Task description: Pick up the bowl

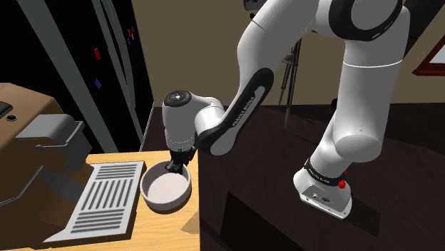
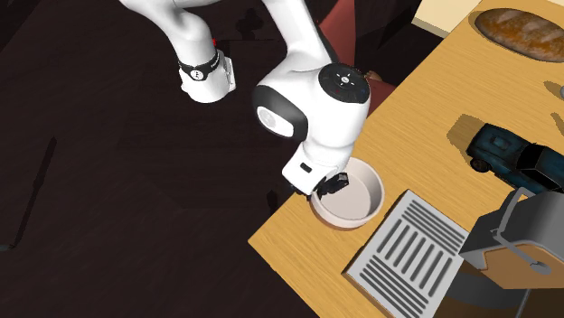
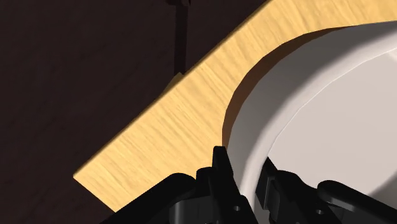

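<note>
A plain white bowl [image 1: 162,194] [image 2: 354,201] sits near the corner of a light wooden table [image 1: 167,232] [image 2: 298,257], close to the table's edge. My black gripper [image 1: 175,165] [image 2: 331,185] comes down onto the side of the bowl nearest the arm. In the wrist view the gripper [image 3: 245,173] is shut on the bowl [image 3: 318,95]'s rim, one finger [image 3: 219,167] outside the wall and the other inside it. Whether the bowl rests on the table [image 3: 159,127] or hangs just above it, I cannot tell.
A grey slotted tray [image 1: 107,196] [image 2: 407,248] lies right beside the bowl, in front of a grey-brown machine [image 1: 36,142] [image 2: 520,239]. A dark toy truck [image 2: 506,154] and a loaf of bread [image 2: 529,32] lie farther along the table. The dark stand [image 1: 285,178] borders the table.
</note>
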